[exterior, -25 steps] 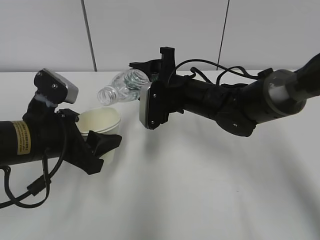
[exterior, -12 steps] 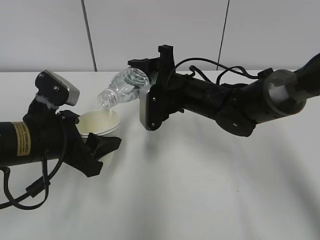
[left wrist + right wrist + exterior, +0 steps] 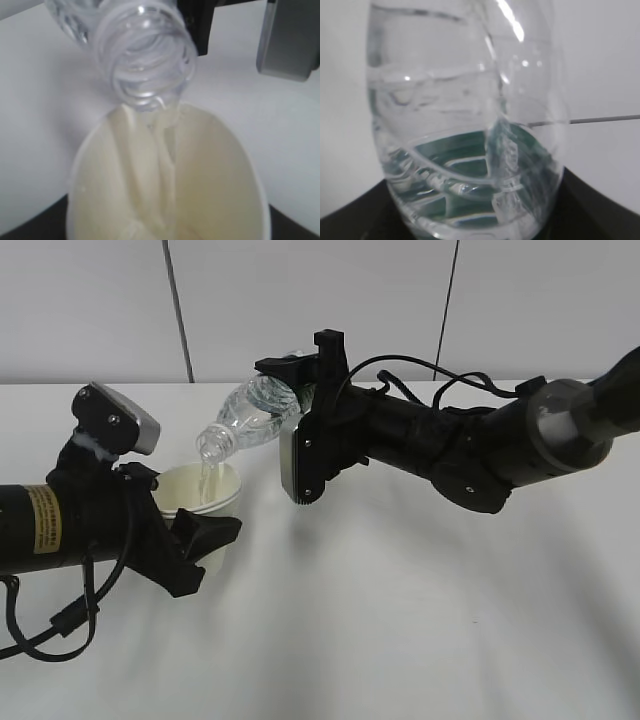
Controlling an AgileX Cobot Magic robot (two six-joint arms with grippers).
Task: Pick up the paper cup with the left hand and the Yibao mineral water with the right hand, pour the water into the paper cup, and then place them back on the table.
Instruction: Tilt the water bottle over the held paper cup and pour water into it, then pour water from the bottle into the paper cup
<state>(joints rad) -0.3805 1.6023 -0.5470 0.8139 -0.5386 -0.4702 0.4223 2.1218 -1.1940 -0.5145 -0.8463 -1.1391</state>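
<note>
Exterior view shows the right hand [image 3: 300, 390] clamped around the Yibao mineral water [image 3: 245, 415], which it holds tipped neck-down toward the left, its open mouth just above the rim of the paper cup [image 3: 205, 502]. A thin stream of water [image 3: 207, 475] falls from that mouth into the cup, and the left hand [image 3: 200, 537] grips the cup from the side, holding it upright over the white table [image 3: 400, 620]. From the left wrist view the bottle's open neck [image 3: 147, 55] hangs right over the cup's cream interior [image 3: 200, 190] with water running down inside, while the right wrist view is filled by the bottle's clear ribbed body and green label [image 3: 470, 175].
</note>
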